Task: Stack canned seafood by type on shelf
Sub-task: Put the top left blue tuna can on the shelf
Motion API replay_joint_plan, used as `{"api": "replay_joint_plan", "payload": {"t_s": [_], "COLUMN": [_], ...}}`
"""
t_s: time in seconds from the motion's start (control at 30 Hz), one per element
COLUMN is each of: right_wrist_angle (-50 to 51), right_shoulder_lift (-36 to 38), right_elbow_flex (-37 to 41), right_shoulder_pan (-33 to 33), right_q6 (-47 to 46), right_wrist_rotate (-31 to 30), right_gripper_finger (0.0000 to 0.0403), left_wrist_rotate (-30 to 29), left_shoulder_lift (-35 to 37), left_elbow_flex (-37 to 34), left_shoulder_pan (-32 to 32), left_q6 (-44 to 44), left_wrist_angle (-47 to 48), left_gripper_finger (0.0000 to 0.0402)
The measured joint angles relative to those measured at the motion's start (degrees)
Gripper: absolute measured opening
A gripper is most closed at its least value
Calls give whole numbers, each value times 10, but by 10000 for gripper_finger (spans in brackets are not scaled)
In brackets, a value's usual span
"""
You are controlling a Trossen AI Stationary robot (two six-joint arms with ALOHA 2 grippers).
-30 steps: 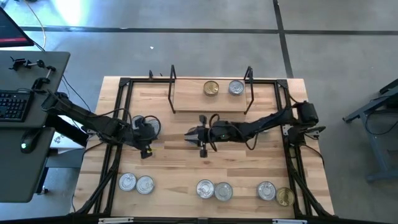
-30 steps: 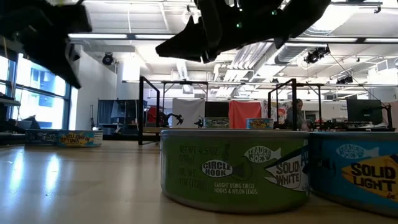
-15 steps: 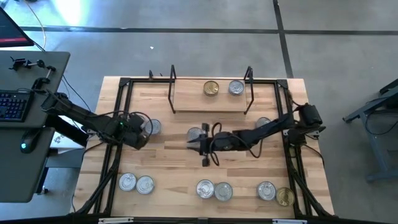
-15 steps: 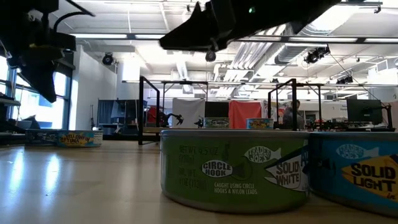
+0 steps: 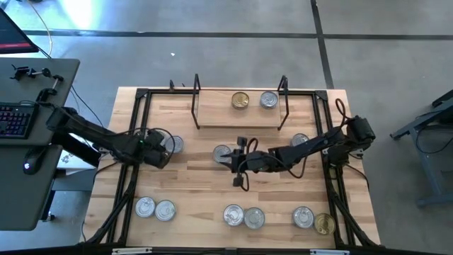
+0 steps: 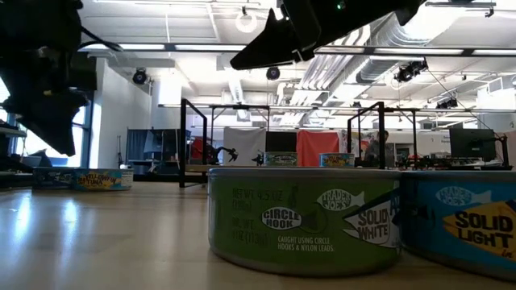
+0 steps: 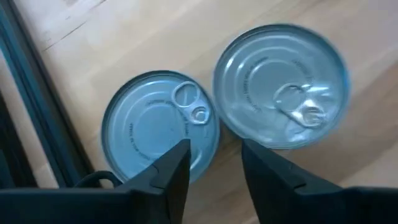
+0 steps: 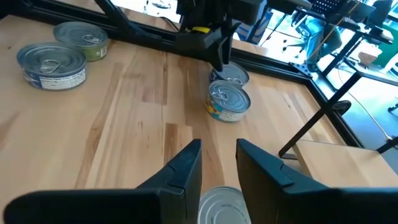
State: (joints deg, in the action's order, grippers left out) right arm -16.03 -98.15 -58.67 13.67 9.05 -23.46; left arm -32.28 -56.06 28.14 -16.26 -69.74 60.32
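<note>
Hovering left gripper (image 7: 214, 165) parted | two silver ring-pull tins (image 7: 160, 124) touching, apparently

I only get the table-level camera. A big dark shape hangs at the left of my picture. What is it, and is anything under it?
Observer: That is the left gripper, fingers apart, above two silver-lidded tins lying side by side on the table.
Operator: Are the two far tins on the shelf the same kind?
Observer: From above, one has a gold lid, the other a silver lid. They sit apart on the shelf.
Operator: Is the other arm carrying something?
Observer: The right gripper is open over a lone tin mid-table, with nothing between its fingertips.
</note>
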Motion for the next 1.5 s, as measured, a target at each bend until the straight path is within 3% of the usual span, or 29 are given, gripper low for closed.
{"api": "replay_joint_plan", "payload": {"t_s": [0.4, 0.67, 0.9, 1.33, 1.5], "right_wrist_angle": [0, 3, 0, 116, 164], "right_shoulder_lift": [0, 0, 2, 58, 63], "right_elbow_flex": [0, 0, 0, 0, 0], "right_shoulder_pan": [-1, -1, 23, 68, 76], "right_q6": [4, 4, 41, 26, -8], "right_wrist_rotate": [2, 4, 2, -36, -35], "right_gripper_finger": [89, 89, 89, 89, 89], "left_wrist_rotate": [57, 89, 144, 252, 272], "left_shoulder_lift": [-74, -129, -134, -135, -135], "left_elbow_flex": [-1, 4, 40, 101, 102], "left_shoulder_pan": [85, 107, 105, 31, 3], "left_q6": [47, 159, 174, 216, 250], "left_wrist_angle": [-24, -87, -71, -68, -134], "left_gripper_finger": [136, 100, 8, 0, 0]}}
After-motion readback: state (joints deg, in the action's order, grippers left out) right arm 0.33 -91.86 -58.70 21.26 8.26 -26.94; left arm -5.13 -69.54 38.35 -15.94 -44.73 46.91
